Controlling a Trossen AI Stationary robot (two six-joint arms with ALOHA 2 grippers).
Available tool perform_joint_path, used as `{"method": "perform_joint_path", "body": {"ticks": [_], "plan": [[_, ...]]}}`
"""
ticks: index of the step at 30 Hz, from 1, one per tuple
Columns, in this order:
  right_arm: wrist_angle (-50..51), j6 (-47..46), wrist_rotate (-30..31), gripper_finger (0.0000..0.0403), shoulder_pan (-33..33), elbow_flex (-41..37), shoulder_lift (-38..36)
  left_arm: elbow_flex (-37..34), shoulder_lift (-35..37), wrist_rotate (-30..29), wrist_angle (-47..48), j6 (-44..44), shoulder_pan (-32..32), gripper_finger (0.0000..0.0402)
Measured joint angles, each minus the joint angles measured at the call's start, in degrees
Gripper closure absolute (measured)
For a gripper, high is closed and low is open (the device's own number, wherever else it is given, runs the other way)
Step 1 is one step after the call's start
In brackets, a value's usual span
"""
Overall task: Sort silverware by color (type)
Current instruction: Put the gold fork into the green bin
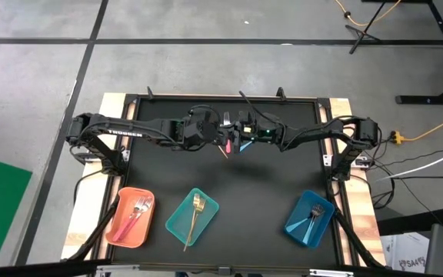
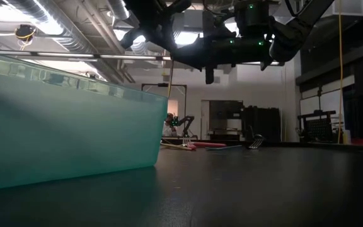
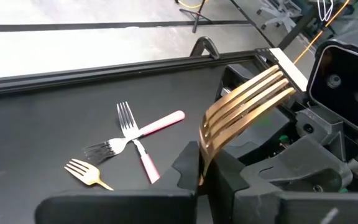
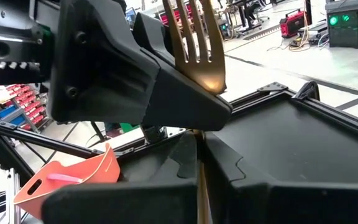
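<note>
Left jaws, tight up against the left wrist camera, are clamped together on the all-gold metal fork (image 3: 247, 102) low on its neck. Its four tines fan out upward. Right jaws are closed on the same fork's thin handle, tines sticking up past the left arm's dark fingers (image 4: 135, 81). Both arms meet nose to nose above the black desk (image 1: 260, 192), at 12 o'clock of its middle in the high view.

Loose on the desk nearby:
- two pink-handled forks with silver heads (image 3: 143, 134), crossed over each other and touching
- one small gold fork (image 3: 82, 169) just beside them, apart

From the jaws in the high view:
- 7 o'clock: orange-pink rectangular plastic tray (image 1: 121, 231) holding pink-handled silverware (image 1: 139, 209)
- 6 o'clock: teal rectangular plastic tray (image 1: 179, 223) with a gold utensil (image 1: 195, 215), its handle poking over the near rim
- 5 o'clock: blue rectangular plastic tray (image 1: 298, 223) with light-blue-handled silverware (image 1: 314, 215)

The orange-pink and teal trays are close together, the blue one well apart.
</note>
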State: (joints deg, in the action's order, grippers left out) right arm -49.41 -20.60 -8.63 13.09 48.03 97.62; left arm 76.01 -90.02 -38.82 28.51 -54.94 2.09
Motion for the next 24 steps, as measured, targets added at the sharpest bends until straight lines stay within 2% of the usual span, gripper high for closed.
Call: {"method": "perform_joint_path", "body": {"ticks": [8, 15, 20, 24], "plan": [[0.4, -3.6, 0.0, 0.0367, 0.0, 0.0, 0.0, 0.0, 0.0, 1.2, 0.8, 1.8, 0.0, 0.0397], [4.3, -3.8, -0.7, 0.0308, 0.0, 0.0, -0.1, -0.1, 0.4, 8.2, 2.1, 5.2, 0.1, 0.0397], [9.7, -3.6, -10.6, 0.0298, 0.0, 0.1, -0.2, -0.1, 2.3, 19.2, 5.0, 5.6, 0.1, 0.0397], [15.4, -3.4, -18.3, 0.0301, 0.1, 0.0, 0.0, 0.0, 4.2, 34.8, 6.4, 3.6, -0.2, 0.0397]]}}
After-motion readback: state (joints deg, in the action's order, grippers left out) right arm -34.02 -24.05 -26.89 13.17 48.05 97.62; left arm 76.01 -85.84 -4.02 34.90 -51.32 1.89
